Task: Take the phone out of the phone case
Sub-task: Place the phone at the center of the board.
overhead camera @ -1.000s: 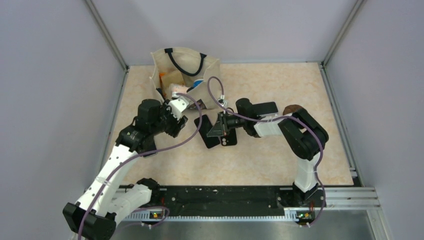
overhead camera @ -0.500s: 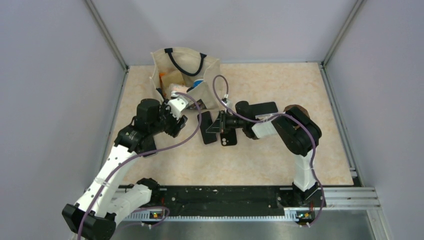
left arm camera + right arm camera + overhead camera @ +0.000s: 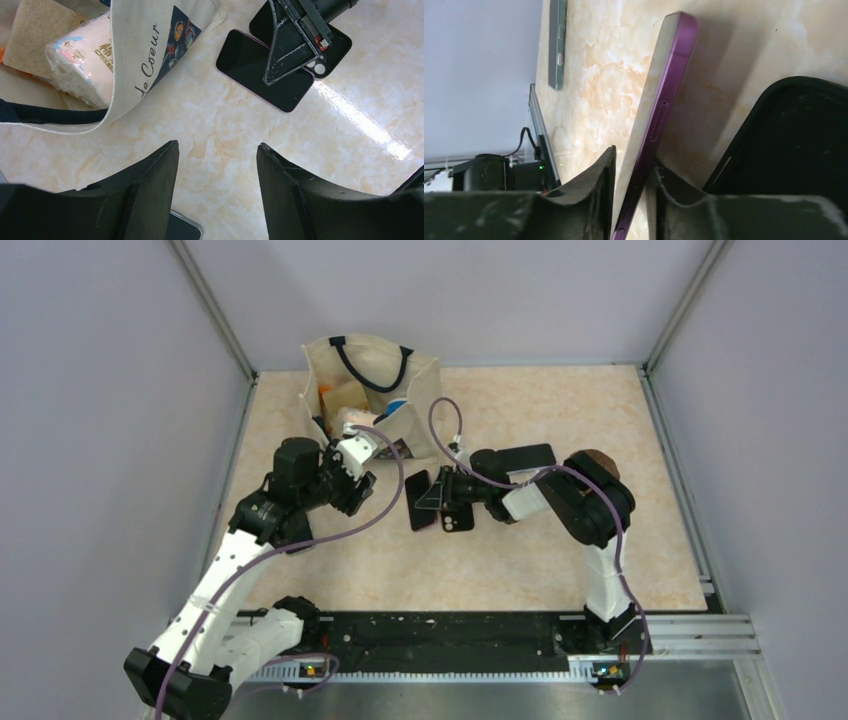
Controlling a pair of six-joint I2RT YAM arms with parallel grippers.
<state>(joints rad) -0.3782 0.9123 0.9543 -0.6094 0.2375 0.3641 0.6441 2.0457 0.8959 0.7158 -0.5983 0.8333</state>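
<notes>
Near the middle of the overhead view, the phone [image 3: 419,502] is out of the phone case [image 3: 459,516] and sits just left of it. In the right wrist view the purple-edged phone [image 3: 659,100] is tipped up off the counter [image 3: 540,560], with the black phone case [image 3: 794,145] lying to its right. The right end effector [image 3: 434,496] has its fingers set narrowly, one on each face of the phone. The phone touches the right-hand finger [image 3: 664,200] in that view, and a thin gap shows along part of the other, so I cannot tell whether it is clamped. Toward the left of the overhead view, the left end effector [image 3: 360,476] hangs over bare counter, spread wide [image 3: 216,148] and holding nothing. In the upper left of its wrist view a cream tote bag [image 3: 140,60] stands with a tissue pack [image 3: 82,55] inside.
</notes>
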